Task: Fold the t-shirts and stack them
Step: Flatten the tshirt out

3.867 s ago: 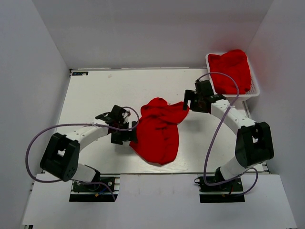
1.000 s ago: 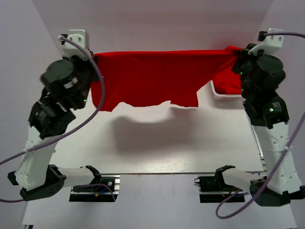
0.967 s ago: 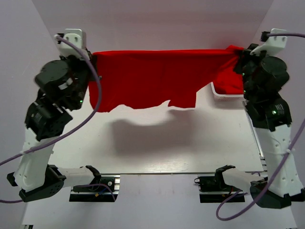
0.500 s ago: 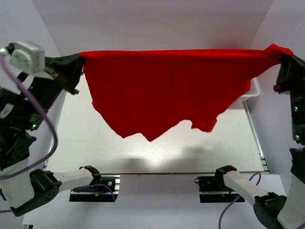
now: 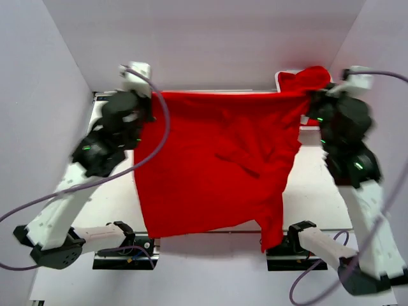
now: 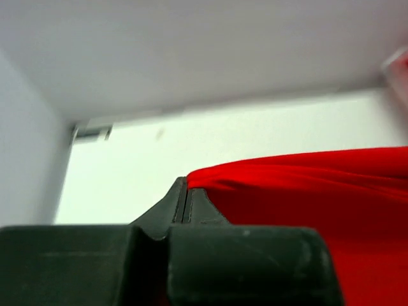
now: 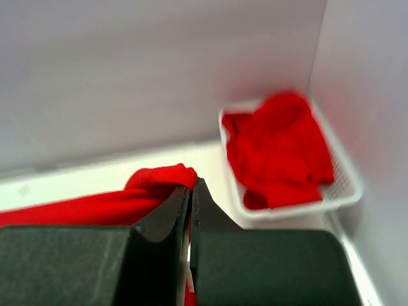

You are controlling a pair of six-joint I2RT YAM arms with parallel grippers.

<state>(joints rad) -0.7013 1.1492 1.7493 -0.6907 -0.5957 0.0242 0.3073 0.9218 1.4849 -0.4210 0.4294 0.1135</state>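
Observation:
A bright red t-shirt (image 5: 217, 166) hangs spread out between my two raised grippers, above the white table (image 5: 118, 194). My left gripper (image 5: 150, 97) is shut on its upper left corner, and the left wrist view shows the fabric (image 6: 299, 185) pinched at that gripper's tips (image 6: 183, 185). My right gripper (image 5: 308, 101) is shut on the upper right corner, where a bunch of cloth (image 7: 156, 182) sits at that gripper's tips (image 7: 190, 185). The shirt's lower edge falls as far as the table's near edge. More red t-shirts (image 7: 277, 143) lie crumpled in a basket.
The white mesh basket (image 7: 299, 209) stands at the table's far right corner, against the right wall, its rim (image 5: 278, 78) just behind my right gripper. White walls enclose the table on the left, back and right. Both arm bases (image 5: 124, 248) sit at the near edge.
Both arms have come in from their wide, high spread and dropped towards the table. The shirt, stretched broad before, now hangs narrower and longer, reaching the near edge.

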